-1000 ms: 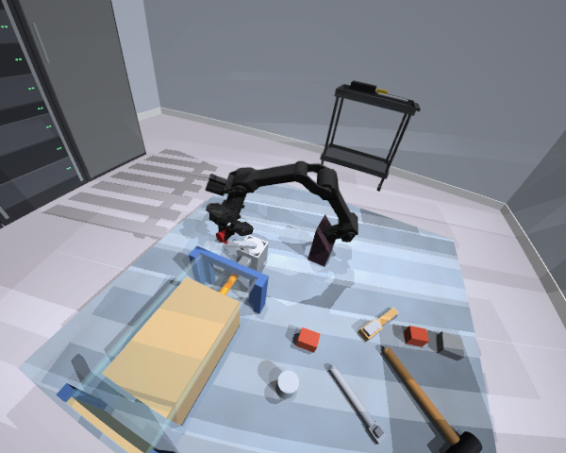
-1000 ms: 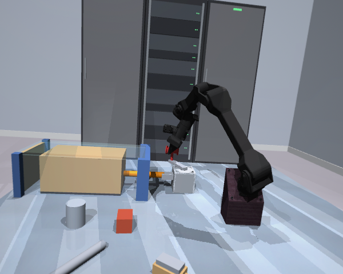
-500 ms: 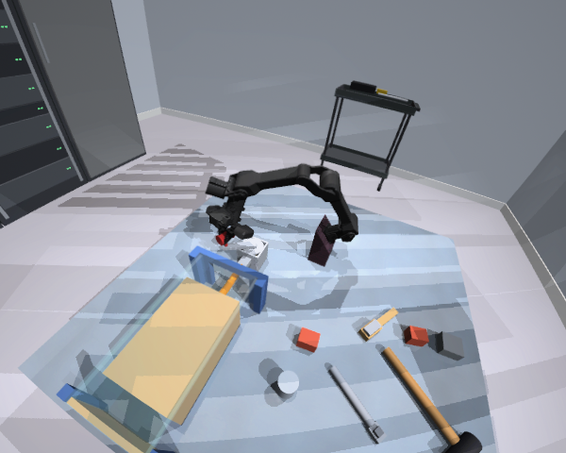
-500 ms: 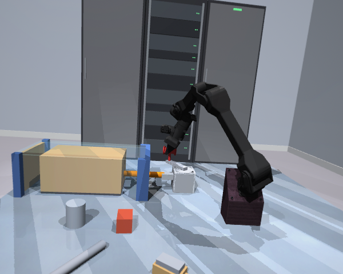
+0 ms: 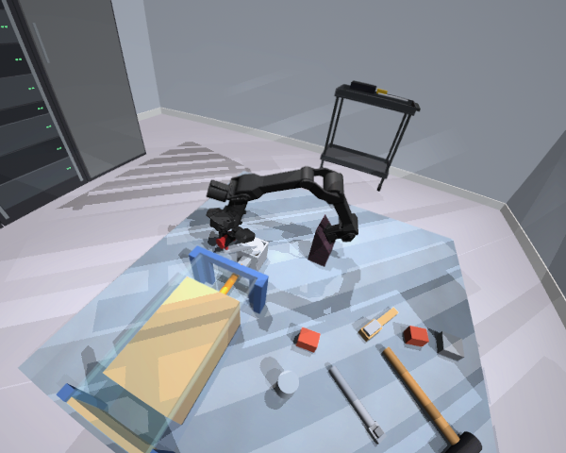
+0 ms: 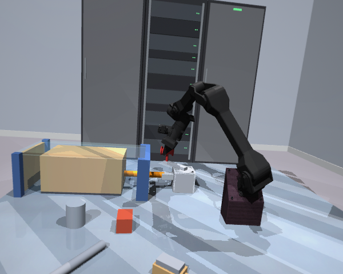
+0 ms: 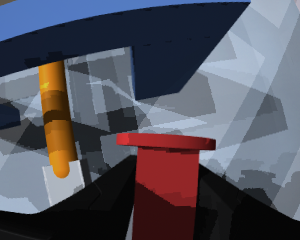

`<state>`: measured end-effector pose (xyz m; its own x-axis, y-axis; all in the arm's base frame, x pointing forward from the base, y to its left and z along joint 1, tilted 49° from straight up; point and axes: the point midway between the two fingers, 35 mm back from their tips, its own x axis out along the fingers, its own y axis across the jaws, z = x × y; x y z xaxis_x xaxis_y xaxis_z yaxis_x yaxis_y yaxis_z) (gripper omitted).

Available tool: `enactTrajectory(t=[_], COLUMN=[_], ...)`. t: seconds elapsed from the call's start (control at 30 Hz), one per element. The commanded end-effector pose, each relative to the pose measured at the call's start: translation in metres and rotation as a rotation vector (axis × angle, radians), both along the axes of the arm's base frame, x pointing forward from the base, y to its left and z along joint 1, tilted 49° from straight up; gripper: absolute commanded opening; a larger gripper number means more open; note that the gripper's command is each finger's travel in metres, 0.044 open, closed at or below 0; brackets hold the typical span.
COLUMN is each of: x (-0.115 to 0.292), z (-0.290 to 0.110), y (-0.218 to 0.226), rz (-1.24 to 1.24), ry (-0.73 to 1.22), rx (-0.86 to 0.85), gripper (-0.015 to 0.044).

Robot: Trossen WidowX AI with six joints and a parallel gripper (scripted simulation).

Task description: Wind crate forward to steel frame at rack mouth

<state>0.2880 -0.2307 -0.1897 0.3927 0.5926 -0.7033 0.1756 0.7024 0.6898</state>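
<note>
The tan crate (image 5: 175, 341) (image 6: 81, 173) sits flat inside the clear-panelled cubby, with a gap between its front and the blue frame (image 5: 229, 263) (image 6: 144, 180) (image 7: 180, 30). An orange strap (image 5: 228, 284) (image 6: 131, 173) (image 7: 55, 100) runs from it through the frame to the white winch (image 5: 258, 256) (image 6: 183, 182). The handle's pale crank arm (image 6: 177, 165) lies across the winch top, and its red grip (image 5: 221, 242) (image 7: 166, 175) stands up at the outer end. My gripper (image 6: 166, 152) is shut on that red grip, on the winch's far side in the exterior view. The square key is hidden.
A grey cylinder (image 5: 288, 382) (image 6: 75, 214) and a red block (image 5: 307, 340) (image 6: 124, 221) stand beside the cubby. A grey bar tool (image 5: 354, 397), a mallet (image 5: 415, 390), a brush-like tool (image 5: 373, 328), another red block (image 5: 416, 336) and a grey block (image 5: 449, 345) lie farther off.
</note>
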Motion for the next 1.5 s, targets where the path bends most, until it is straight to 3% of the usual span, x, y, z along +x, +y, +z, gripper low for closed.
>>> enactTrajectory(t=[0.0, 1.47], x=[0.012, 0.021], z=[0.012, 0.047], y=[0.017, 0.052], rz=[0.014, 0.014], ry=[-0.020, -0.020], rx=[0.039, 0.043], gripper=[0.0000, 0.0000])
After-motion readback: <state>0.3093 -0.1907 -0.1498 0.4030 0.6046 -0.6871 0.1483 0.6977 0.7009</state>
